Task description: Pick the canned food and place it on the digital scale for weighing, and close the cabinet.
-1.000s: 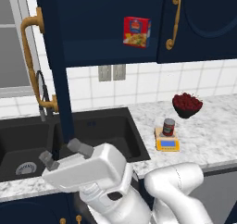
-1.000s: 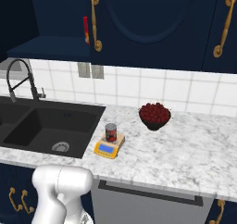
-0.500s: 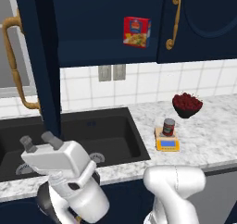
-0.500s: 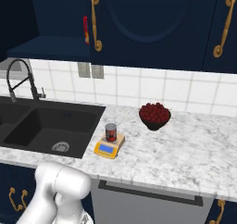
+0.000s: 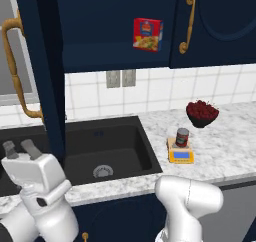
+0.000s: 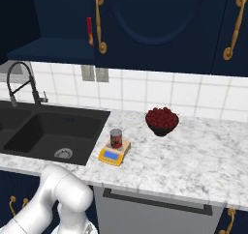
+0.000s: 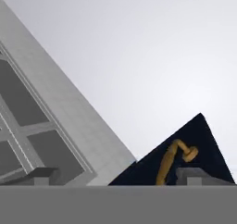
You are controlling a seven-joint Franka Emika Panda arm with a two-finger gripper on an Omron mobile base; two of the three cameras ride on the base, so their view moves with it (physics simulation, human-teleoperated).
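Currently, by item:

Canned food: the canned food [image 5: 182,137] is seen standing upright on the digital scale [image 5: 180,155], red label outward, silvery top up.

Digital scale: set flat on the marble bench [image 6: 193,160], just beside the right rim of the black sink [image 5: 107,148], blue display strip facing the front edge.

Cabinet: the cabinet [image 5: 115,26] is found open; its left door [image 5: 42,61] is swung out toward the cameras, edge-on in the left base view, brass handle [image 5: 15,68] on its outer face. 1 red-and-yellow box [image 5: 148,34] is visible inside on the shelf.

Gripper: the gripper [image 5: 19,149] is held low at the left, pointing upward, jaws spread wide, nothing between its 2 fingers. It is placed near the bottom corner of the open door, apart from it. In the hand view a corner of the navy door and a curved brass handle end [image 7: 175,159] are framed.

Other: a dark bowl of red fruit [image 6: 162,120] is left on the bench behind the scale, well apart from the can.
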